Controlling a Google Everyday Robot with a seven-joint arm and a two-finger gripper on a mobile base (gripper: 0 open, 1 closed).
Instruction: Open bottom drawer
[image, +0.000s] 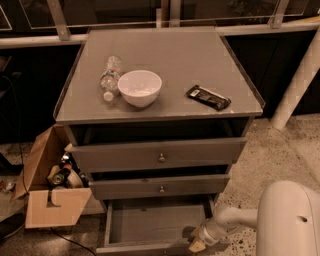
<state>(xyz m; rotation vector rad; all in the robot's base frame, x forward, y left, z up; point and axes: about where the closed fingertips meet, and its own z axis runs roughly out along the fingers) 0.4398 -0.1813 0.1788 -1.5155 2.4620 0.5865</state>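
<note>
Grey wooden bottom drawer (150, 225), shallow rectangular tray, pulled out; cream gripper (197, 243) at its front corner, grip state cannot be told.

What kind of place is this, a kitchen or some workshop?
Probably an indoor test corner of an office or lab: a lone grey cabinet on speckled floor, with a cardboard box of clutter beside it. The gripper sits at the open bottom drawer.

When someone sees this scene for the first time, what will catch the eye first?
The bottom drawer stands pulled far out, with the gripper at its front right corner. On the cabinet top, a white bowl sits beside a lying plastic bottle.
</note>
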